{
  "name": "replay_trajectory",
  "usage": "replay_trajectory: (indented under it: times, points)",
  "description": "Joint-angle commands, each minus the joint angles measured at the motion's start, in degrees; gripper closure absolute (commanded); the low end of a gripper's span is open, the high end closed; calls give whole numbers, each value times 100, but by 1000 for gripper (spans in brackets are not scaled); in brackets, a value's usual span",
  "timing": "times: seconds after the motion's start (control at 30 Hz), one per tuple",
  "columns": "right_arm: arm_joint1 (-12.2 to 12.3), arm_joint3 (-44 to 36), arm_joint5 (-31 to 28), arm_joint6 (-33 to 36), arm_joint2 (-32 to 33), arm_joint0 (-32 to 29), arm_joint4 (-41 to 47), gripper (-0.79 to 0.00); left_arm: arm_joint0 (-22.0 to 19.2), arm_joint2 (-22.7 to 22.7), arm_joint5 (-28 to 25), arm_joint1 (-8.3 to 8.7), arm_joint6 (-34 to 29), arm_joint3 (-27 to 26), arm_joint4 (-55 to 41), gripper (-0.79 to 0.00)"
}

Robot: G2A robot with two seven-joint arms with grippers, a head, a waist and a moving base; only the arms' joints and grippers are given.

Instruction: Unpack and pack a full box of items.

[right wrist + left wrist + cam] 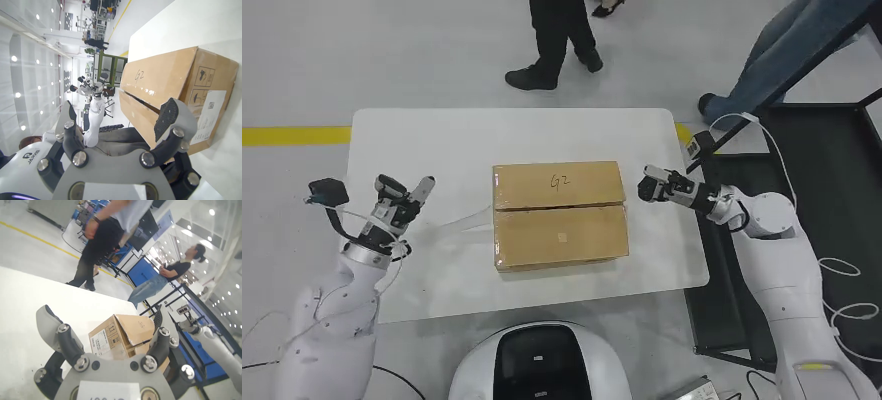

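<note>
The right gripper [650, 186] is hanging with its fingers spread wide, just beside the right end of the cardboard box [560, 215] and about level with the seam [560, 207] where the two top flaps are meeting. The left gripper [405, 187] is also standing spread, over the left part of the table [422, 140] and well apart from the box. The box is lying closed in the middle of the table, with its seam gaping slightly at the near end in the right wrist view. The likeliest trouble is a finger pressing on the end wall instead of getting under a flap. With nothing bracing the far side, the box could be sliding or turning on the smooth top. A finger going too deep into the gap could be striking the contents, or be tearing the flap's edge.
</note>
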Motion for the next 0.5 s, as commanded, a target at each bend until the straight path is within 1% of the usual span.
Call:
replay_trajectory:
  times: [0.0,0.1,0.2,0.3,0.43,0.47]
  points:
    - [25,1,-51,251,-41,64,-187,-785,-51,-23,-463,30,-130,47,45,-785]
    - [74,22,-119,752,-164,184,-594,-785,-197,-75,-1091,97,-612,206,1,-785]
    - [102,145,-129,1038,-275,320,-766,-785,-403,-53,-1498,157,-1146,508,-264,-785]
    - [107,339,-103,1123,-391,512,-770,-785,-677,23,-1513,199,-1627,846,-758,-785]
    - [106,361,-95,1128,-404,537,-755,-785,-1086,135,-1273,259,-2479,1289,-1800,-785]
    - [106,361,-95,1128,-404,537,-755,-785,-1119,134,-1240,265,-2547,1325,-1873,-785]
